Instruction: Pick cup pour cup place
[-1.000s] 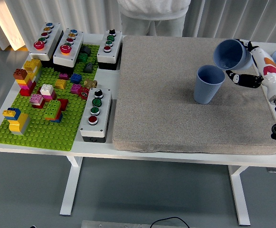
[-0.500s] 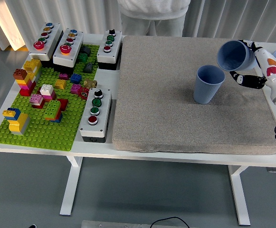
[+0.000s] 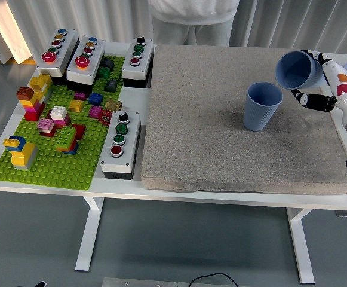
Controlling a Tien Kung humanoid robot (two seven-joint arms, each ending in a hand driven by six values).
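Overhead, my right hand grips the tilted blue cup, its mouth turned down-left toward the upright blue cup standing on the grey mat, just below and left of it. My fingers are partly hidden behind the cup, and whether anything spills out I can't make out.
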